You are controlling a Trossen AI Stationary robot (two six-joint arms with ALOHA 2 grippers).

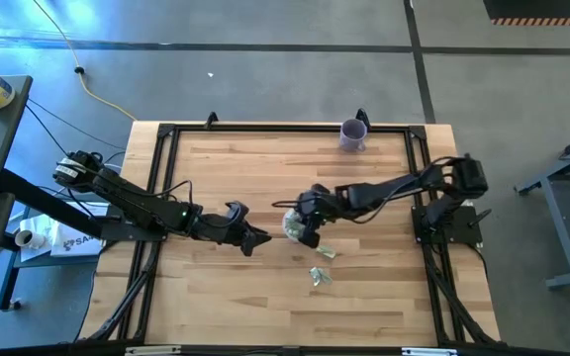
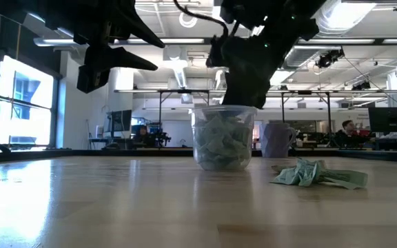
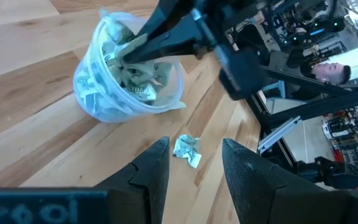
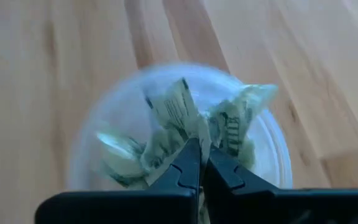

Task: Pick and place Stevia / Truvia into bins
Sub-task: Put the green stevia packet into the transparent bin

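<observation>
Sitting near the middle of the wooden table [image 1: 226,307]: a clear plastic cup [image 2: 224,138], already packed with pale green and white sachets [image 3: 138,74]. Hanging directly over the cup's mouth, tips dipping just inside the rim: the right gripper [image 4: 202,163], fingers pressed together and pinching a crumpled sachet [image 4: 178,112] among the ones in the cup. Lying loose on the wood just beside the cup, on the side nearer the table's front edge: a few more sachets [image 1: 321,277], touching neither the cup nor any gripper. Hovering off the table near the cup, on the side opposite the right arm: the left gripper [image 3: 191,163], fingers spread apart and holding nothing. Standing well apart from the cup, at the table's far edge: a purple mug [image 1: 353,134].
</observation>
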